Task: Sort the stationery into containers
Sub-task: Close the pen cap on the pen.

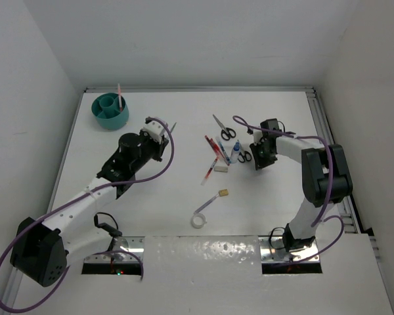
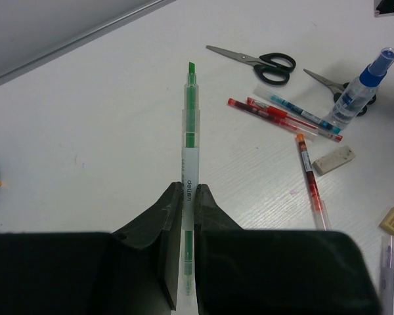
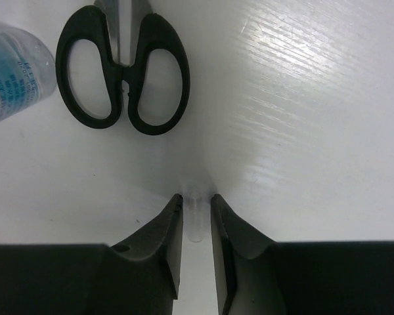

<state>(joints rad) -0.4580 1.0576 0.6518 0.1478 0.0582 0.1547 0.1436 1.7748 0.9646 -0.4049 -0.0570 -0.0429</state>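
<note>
My left gripper [image 2: 189, 190] is shut on a green pen [image 2: 190, 131] and holds it above the table, tip pointing away; in the top view the gripper [image 1: 160, 133] is right of the teal organiser cup [image 1: 111, 113], which holds a pink pen [image 1: 119, 95]. My right gripper [image 3: 196, 200] is low at the table, jaws narrowly open around a small clear cap [image 3: 196, 223], just right of black-handled scissors [image 3: 123, 79] and the glue bottle [image 3: 13, 65]. In the top view it [image 1: 255, 157] sits beside those scissors [image 1: 244, 156].
Other scissors [image 1: 224, 128], red and blue pens [image 1: 215, 147], a white eraser [image 1: 220, 168], a tan eraser [image 1: 224, 193], a pale pen [image 1: 207, 202] and a tape ring [image 1: 197, 221] lie mid-table. White walls enclose the table on three sides.
</note>
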